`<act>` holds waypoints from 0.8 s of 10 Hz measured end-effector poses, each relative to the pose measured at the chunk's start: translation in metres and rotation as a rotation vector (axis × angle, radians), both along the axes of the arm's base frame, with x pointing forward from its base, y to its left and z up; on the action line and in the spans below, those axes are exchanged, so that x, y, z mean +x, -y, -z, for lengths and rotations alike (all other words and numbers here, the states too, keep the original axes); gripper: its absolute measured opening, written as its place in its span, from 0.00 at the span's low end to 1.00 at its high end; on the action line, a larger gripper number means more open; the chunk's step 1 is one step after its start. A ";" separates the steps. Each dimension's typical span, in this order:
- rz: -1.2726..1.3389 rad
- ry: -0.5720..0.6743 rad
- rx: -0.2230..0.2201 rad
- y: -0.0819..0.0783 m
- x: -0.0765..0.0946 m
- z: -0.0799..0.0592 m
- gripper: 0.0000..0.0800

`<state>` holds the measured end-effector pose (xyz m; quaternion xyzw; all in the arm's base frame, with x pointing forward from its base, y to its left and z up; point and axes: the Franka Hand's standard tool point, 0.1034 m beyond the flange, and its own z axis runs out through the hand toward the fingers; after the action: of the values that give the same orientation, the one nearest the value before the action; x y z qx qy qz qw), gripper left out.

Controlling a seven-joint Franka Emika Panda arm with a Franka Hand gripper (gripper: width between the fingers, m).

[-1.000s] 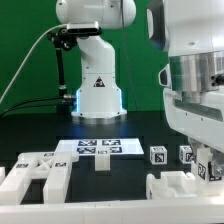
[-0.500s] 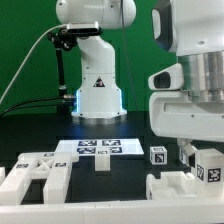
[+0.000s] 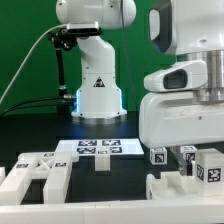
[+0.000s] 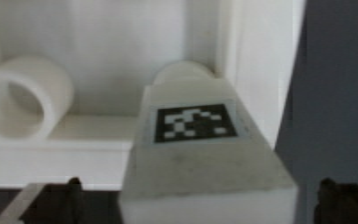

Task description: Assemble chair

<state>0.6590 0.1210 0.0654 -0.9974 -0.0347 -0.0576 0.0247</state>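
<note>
In the wrist view a matte white chair post [image 4: 197, 125] with a black-and-white tag stands between my gripper's [image 4: 194, 198] two dark fingertips [image 4: 60, 198]. The jaws stand wide apart, with a gap to the post on each side, so the gripper is open and holds nothing. Behind the post is a white chair part with a round hole [image 4: 25, 100]. In the exterior view my hand [image 3: 185, 110] hangs over the tagged post [image 3: 207, 167] at the exterior view's right. One of its fingers shows there, just left of the post.
Notched white chair blocks [image 3: 40, 172] lie at the exterior view's front left, and a small white block [image 3: 101, 163] stands mid-table. The marker board [image 3: 98, 146] lies behind it. Another tagged piece [image 3: 158, 155] and a low white part [image 3: 175, 188] sit right. The arm's base [image 3: 97, 90] stands at the back.
The jaws have opened and let go of the tagged post. The hand has stayed above the parts on the exterior view's right.
</note>
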 end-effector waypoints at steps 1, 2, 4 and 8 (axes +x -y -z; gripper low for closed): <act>-0.058 0.009 -0.007 0.001 0.001 -0.001 0.81; -0.069 0.009 -0.008 0.001 0.001 0.000 0.81; -0.042 0.007 -0.004 0.001 0.001 0.000 0.64; 0.164 -0.004 0.018 0.003 0.001 0.000 0.36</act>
<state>0.6601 0.1178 0.0655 -0.9968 0.0478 -0.0579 0.0291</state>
